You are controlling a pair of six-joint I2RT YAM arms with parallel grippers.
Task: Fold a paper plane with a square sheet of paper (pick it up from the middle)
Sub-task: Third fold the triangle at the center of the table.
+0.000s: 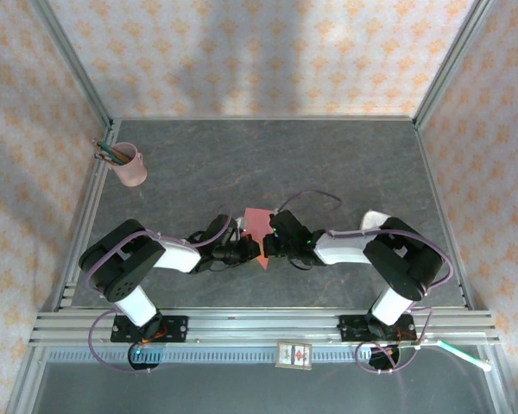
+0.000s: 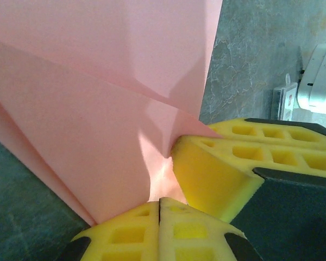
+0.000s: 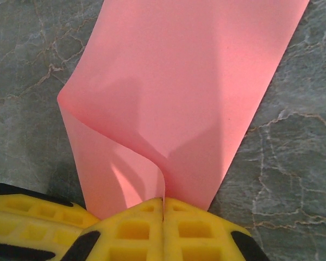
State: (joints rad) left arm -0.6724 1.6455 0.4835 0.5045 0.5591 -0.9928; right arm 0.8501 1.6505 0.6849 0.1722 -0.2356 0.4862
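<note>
Left fingers [image 2: 127, 234] are pinching fully shut on the paper [image 2: 98, 109] at its lower corner. Right fingers [image 3: 193, 231] are clamping shut on it too, their tips nearly touching the left pair. Paper is curling over beside the right pinch and showing a diagonal crease by the left. It is sitting mid-tabletop [image 1: 328, 164], between the two arms. Judgement: a fold is forming. Both pinches should be travelling together, slowly, with edges lining up before any crease is pressed; pulling apart is risking a tear.
</note>
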